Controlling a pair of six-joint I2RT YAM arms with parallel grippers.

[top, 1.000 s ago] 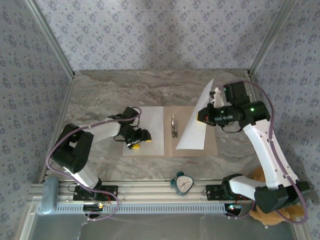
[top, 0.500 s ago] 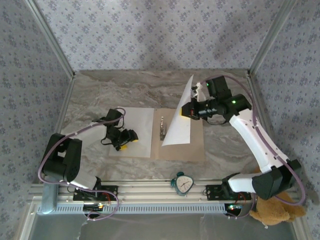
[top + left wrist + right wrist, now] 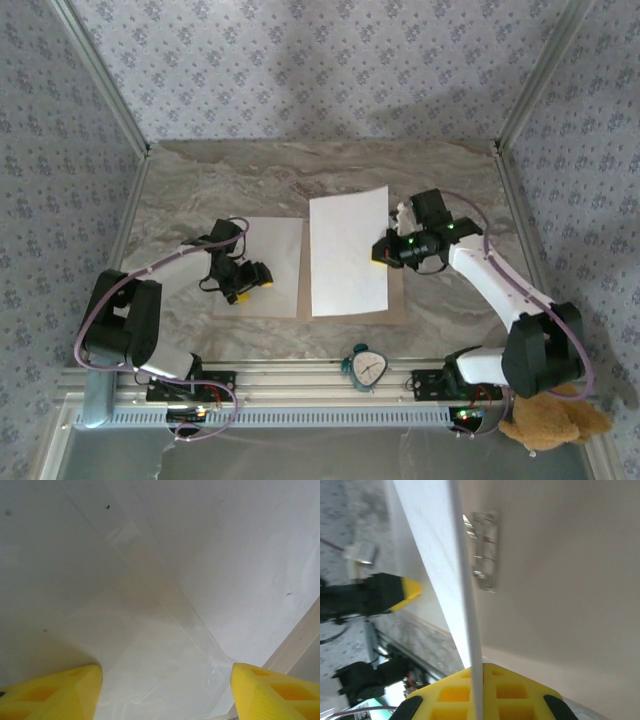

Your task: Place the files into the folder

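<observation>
**Supervisor:** Report the end effector states.

**Operator:** I read the right end effector as clamped on the right edge of one white sheet. In my right wrist view that sheet runs edge-on between the yellow fingers. The left end effector stands wide, with its two yellow fingertips far apart. It sits over the second sheet. I cannot tell whether it is touching the paper.

**Supervisor:** Where are the files relative to the folder?

**Operator:** The held sheet lies over the right half of the folder and covers its metal clip from above. Its gripped edge is raised off the tan inner cover. The wrist view shows the metal clip beneath and beyond the paper. The second sheet lies flat on the left, just beside the held one. Tan card shows in a narrow band along the near edge of both sheets.

**Supervisor:** Anything else?

**Operator:** The folder is open on the marbled surface. A small teal clock stands at the near rail, between the two arm bases.
</observation>
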